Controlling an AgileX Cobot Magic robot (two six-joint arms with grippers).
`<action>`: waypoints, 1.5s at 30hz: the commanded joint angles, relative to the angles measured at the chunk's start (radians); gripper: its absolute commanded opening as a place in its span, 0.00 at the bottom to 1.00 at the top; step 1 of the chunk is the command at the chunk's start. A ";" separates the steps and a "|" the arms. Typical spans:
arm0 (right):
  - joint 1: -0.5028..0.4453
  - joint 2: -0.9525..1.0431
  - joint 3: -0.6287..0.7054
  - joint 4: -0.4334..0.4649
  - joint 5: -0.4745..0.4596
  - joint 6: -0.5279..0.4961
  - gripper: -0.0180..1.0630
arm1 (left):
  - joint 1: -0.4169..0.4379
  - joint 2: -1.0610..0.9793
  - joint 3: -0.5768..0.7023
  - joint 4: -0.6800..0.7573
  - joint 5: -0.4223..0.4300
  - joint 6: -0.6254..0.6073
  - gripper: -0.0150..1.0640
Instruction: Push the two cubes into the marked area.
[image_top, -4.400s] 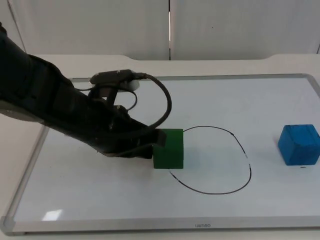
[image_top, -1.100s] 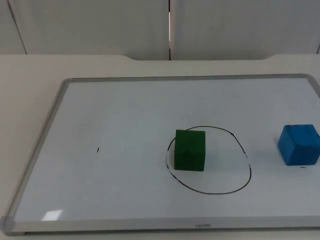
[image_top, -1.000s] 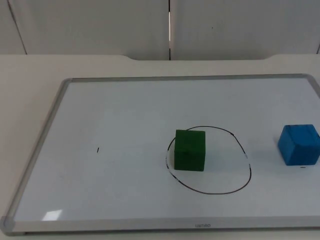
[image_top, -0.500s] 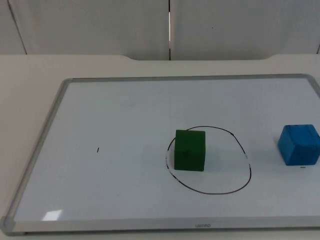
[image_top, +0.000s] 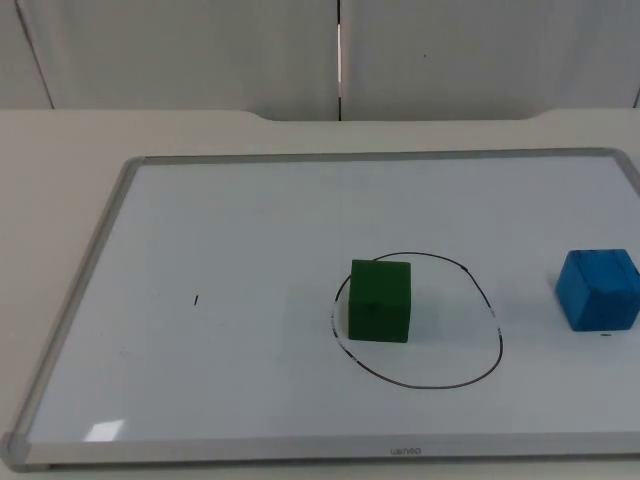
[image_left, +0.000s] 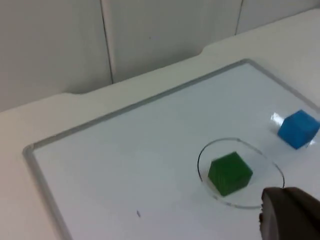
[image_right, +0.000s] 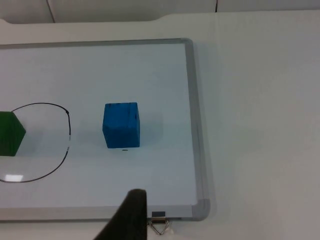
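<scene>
Green cube (image_top: 380, 301): sits on the whiteboard inside the drawn outline, close against its left edge, a little right of the top view's centre. From the left wrist view it (image_left: 229, 173) lies within the same loop.

Blue cube (image_top: 598, 289): at the right edge of the top view, on the whiteboard, well apart from the outline and outside it. In the right wrist view it (image_right: 121, 125) stands just beyond the loop's line, with a small dark mark on the board at its foot.

Marked area (image_top: 470, 345): a thin black hand-drawn loop, roughly oval, on the board's lower middle in the top view; one cube inside, one outside.

Whiteboard (image_top: 250, 230): a white sheet in a grey metal frame lying flat on the tabletop (image_top: 60, 150); a tiny black tick (image_top: 196, 299) shows left of centre in the top view.

Left gripper (image_left: 287, 215): one black fingertip is seen in the left wrist view, held above the board with the green cube far from it; whether the fingers are open or closed cannot be told.

Right gripper (image_right: 127, 217): a black fingertip is seen in the right wrist view over the board's frame, apart from the blue cube; the state of its fingers cannot be told.

Partition wall (image_top: 340, 50): grey panels along the upper edge of the top view.
</scene>
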 joint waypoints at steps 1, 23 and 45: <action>-0.002 -0.004 0.002 -0.002 -0.003 -0.005 0.99 | 0.001 -0.055 0.014 0.043 0.059 -0.034 0.01; -0.002 -0.004 0.002 -0.002 -0.003 -0.005 0.99 | 0.001 -0.467 0.153 0.194 0.312 -0.182 0.01; -0.004 -0.004 0.002 0.000 -0.003 -0.005 0.99 | 0.001 -0.559 0.261 0.267 0.318 -0.237 0.01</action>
